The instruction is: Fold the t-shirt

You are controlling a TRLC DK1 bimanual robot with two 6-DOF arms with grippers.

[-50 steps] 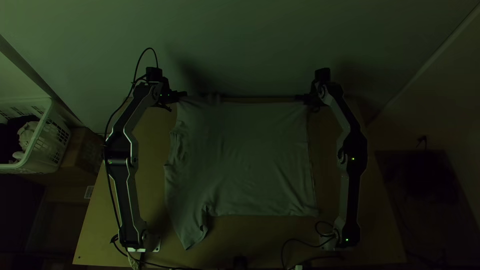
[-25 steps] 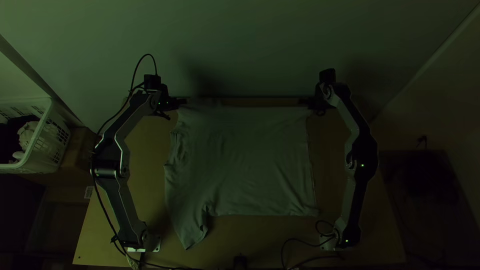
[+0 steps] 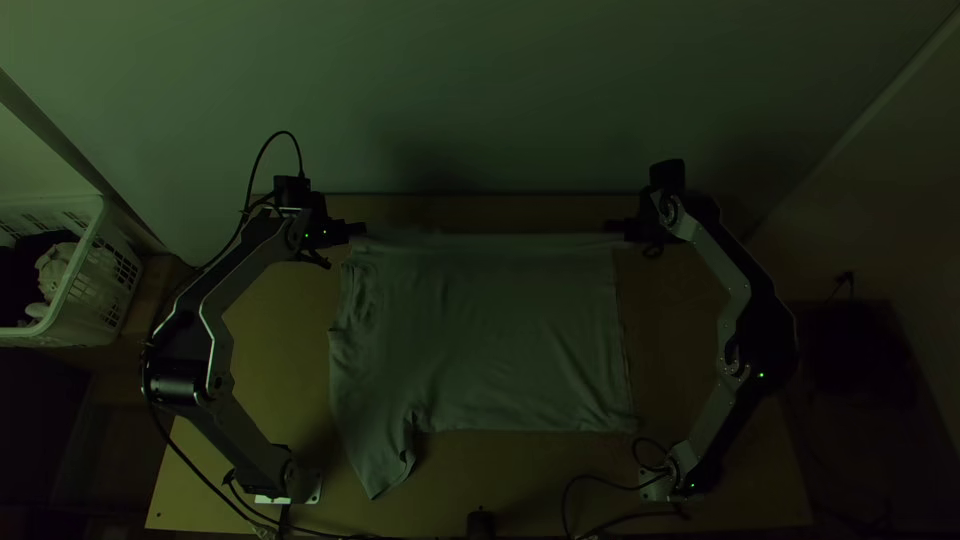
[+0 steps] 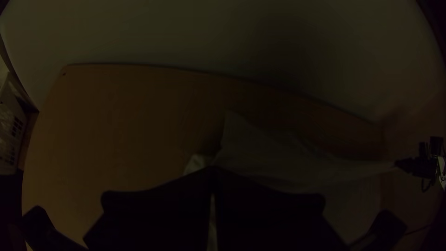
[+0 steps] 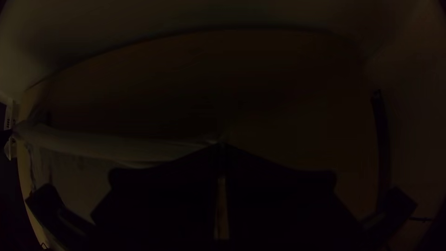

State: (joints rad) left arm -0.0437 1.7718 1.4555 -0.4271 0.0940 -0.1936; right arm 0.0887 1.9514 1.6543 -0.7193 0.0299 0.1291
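In the top view the grey-green t-shirt (image 3: 490,330) lies mostly spread, one sleeve pointing to the near edge at lower left. Its far edge is stretched between my left gripper (image 3: 360,229), shut on the far left corner, and my right gripper (image 3: 612,228), shut on the far right corner. From the left wrist, cloth (image 4: 278,160) runs out from under the closed fingertips of that gripper (image 4: 213,171) toward the other arm. In the right wrist view the taut edge of the t-shirt (image 5: 107,146) ends at the gripper's tips (image 5: 222,148), which are together.
A white laundry basket (image 3: 85,290) with clothes stands left of the wooden table (image 3: 480,490). Behind the table's far edge rises a pale wall (image 3: 480,90). Black cables (image 3: 600,490) lie near the right arm's base, and a small dark object (image 3: 480,524) sits at the near edge.
Both grippers have come down the top view toward the near side, bringing the t-shirt's far edge with them. The arms' elbows have swung outward. The sleeve at lower left has kept its place.
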